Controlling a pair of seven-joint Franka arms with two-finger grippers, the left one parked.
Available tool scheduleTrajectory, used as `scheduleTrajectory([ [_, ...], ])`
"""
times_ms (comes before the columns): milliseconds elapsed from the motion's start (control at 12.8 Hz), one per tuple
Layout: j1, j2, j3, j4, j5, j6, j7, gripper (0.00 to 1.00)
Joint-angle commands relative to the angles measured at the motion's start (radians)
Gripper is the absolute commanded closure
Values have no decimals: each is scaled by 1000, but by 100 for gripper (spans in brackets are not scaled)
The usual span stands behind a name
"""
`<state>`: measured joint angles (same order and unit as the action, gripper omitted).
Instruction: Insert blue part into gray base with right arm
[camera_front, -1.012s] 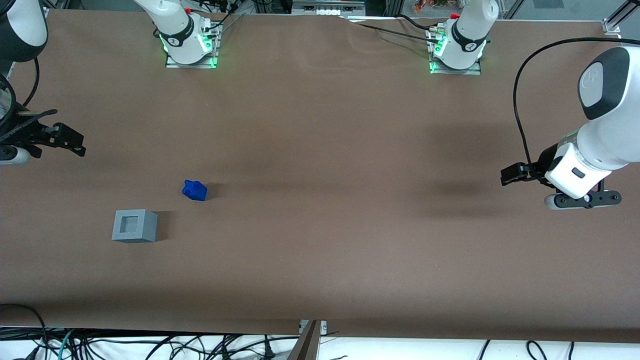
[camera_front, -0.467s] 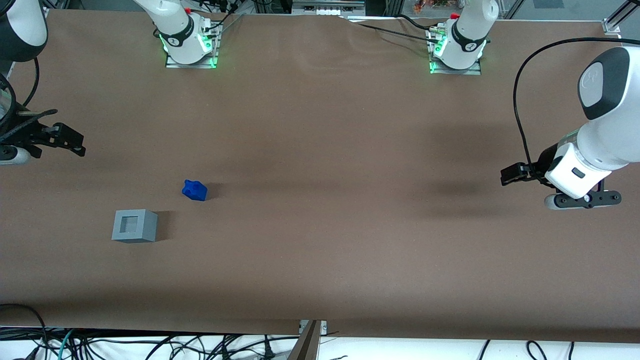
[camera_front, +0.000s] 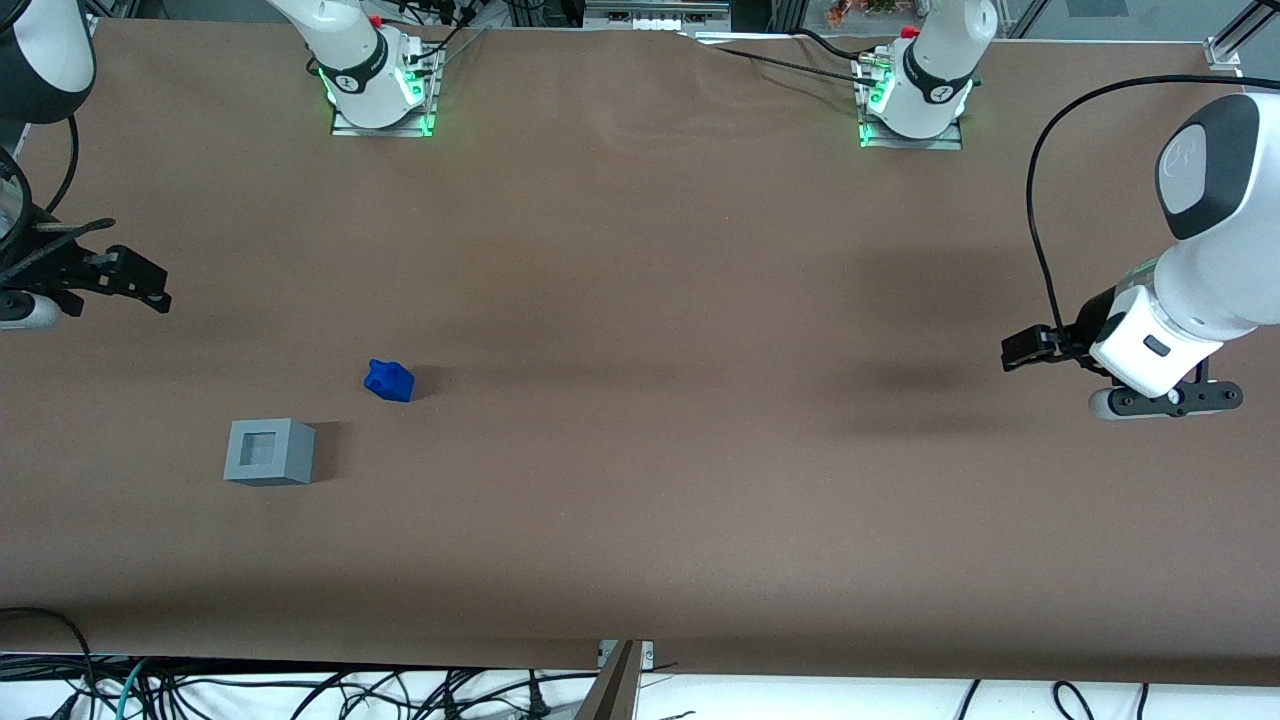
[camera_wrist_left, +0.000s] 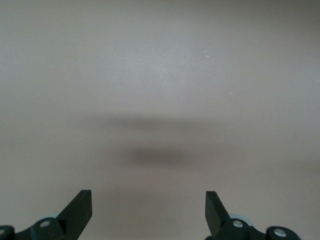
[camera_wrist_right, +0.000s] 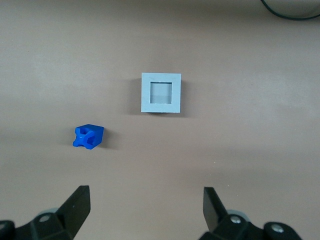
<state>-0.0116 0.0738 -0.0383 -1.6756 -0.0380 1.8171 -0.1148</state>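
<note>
While the right arm (camera_front: 30, 60) hangs at its own end of the brown surface (camera_front: 650, 300), its claw (camera_front: 150, 290) sits above bare covering, well apart from both task pieces, farther from the front camera than the gray base (camera_front: 268, 452). Claw (camera_wrist_right: 146, 207) state: the two black fingers (camera_wrist_right: 75, 205) stand wide apart with nothing between them, as seen from the right wrist camera. Gray base: rests upright and flat on the surface, square recess facing up, recess unoccupied. Blue part (camera_front: 389, 380): lies on the surface near the gray base, not touching it, farther from the front camera than the base and offset from it toward the left arm's end of the table. In the right wrist view the gray base (camera_wrist_right: 161, 93) shows its top face squarely, pale recess floor visible, and the blue part (camera_wrist_right: 88, 136) lies apart from it with a cross-shaped notch on the face turned to the camera. Both pieces throw short shadows onto the covering. Green lights glow at the working arm's mounting plate (camera_front: 382, 118), which lies much farther from the front camera than the gray base.
</note>
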Motion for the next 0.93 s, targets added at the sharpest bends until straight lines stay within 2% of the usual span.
scheduleTrajectory([
  [0,-16,12,15,30,-13,-22,-11,0],
  [856,-16,37,15,30,-17,-13,-6,0],
])
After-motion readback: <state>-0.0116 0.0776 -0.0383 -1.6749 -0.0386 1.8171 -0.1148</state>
